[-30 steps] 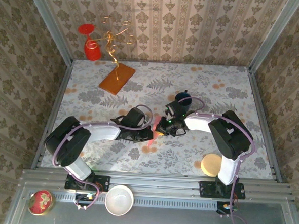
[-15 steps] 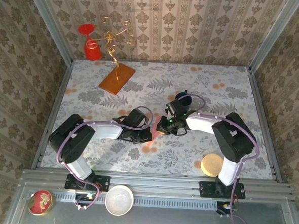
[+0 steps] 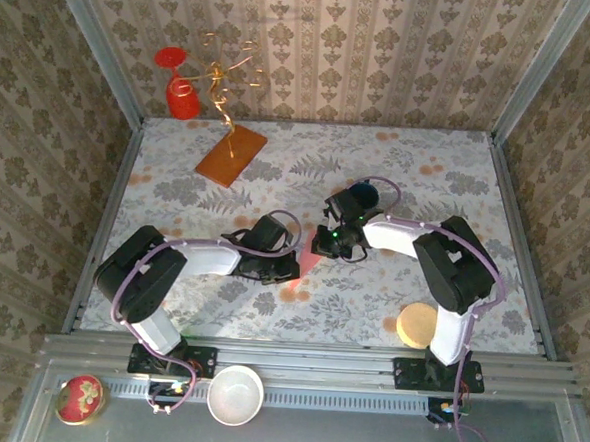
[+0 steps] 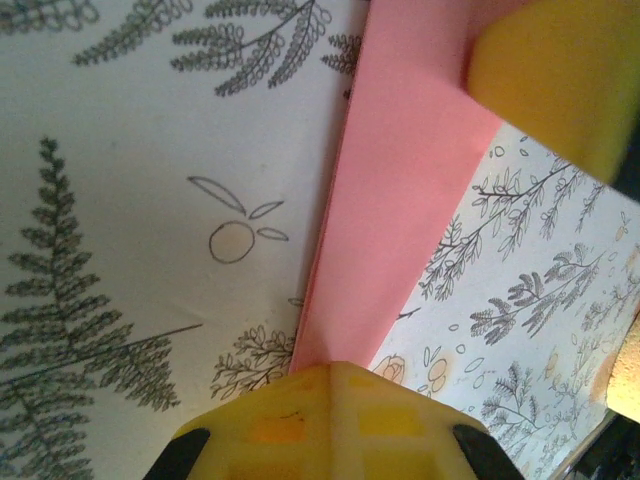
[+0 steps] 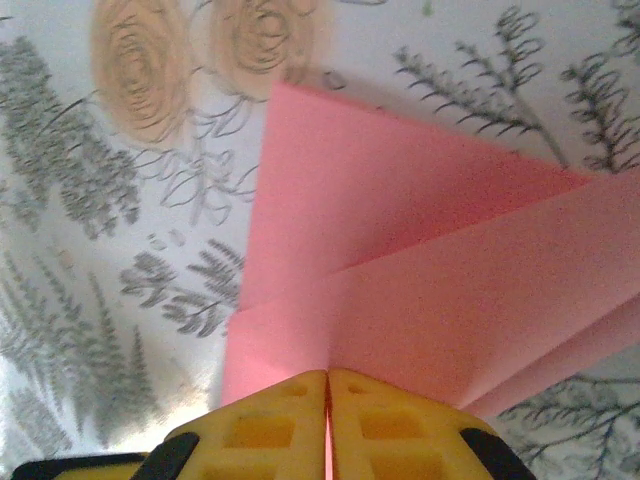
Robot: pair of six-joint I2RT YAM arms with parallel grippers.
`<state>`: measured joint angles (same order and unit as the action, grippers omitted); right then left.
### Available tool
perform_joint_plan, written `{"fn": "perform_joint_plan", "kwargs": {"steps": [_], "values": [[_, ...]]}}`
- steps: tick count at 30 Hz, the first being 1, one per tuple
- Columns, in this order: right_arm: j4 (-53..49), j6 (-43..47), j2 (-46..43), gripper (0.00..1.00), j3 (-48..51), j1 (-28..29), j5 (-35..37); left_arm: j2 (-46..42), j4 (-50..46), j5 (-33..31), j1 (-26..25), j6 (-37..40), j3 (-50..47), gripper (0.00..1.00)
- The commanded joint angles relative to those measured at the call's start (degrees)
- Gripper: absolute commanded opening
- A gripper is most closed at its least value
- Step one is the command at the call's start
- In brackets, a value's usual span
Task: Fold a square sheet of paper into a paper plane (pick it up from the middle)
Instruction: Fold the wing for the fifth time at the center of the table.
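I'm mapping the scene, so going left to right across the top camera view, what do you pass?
Red round tin, red plastic cup, orange-brown rectangular board, pink-red folded sheet of paper, dark blue round object, tan round disc.

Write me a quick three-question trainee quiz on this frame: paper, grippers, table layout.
1. True or false: the pink paper lies flat and unfolded.
2. The orange board lies at the table's: A far left, B near right corner, C centre.
3. What are the left gripper and the right gripper each over?
Key: 1 false, it shows folded layers. 2 A. 3 the pink paper.
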<state>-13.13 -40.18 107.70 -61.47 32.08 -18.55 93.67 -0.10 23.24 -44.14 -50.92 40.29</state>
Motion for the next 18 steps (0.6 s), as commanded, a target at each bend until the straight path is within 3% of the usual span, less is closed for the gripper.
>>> {"fn": "perform_joint_plan", "kwargs": {"steps": [1, 12, 18], "values": [[-4.3, 2.0, 2.0, 0.12, -1.4, -0.5, 3.5, -0.6, -6.4, -1.4, -0.1, -0.8, -3.8, 0.00], [-4.2, -1.2, 2.1, 0.11, 1.6, -0.4, 2.6, -8.0, -3.4, -1.2, -0.1, 1.8, -1.8, 0.00], [-2.8, -2.1, 1.2, 0.10, 2.0, -0.4, 1.0, -3.2, -1.1, -0.4, -0.1, 2.3, 4.1, 0.00]]}}
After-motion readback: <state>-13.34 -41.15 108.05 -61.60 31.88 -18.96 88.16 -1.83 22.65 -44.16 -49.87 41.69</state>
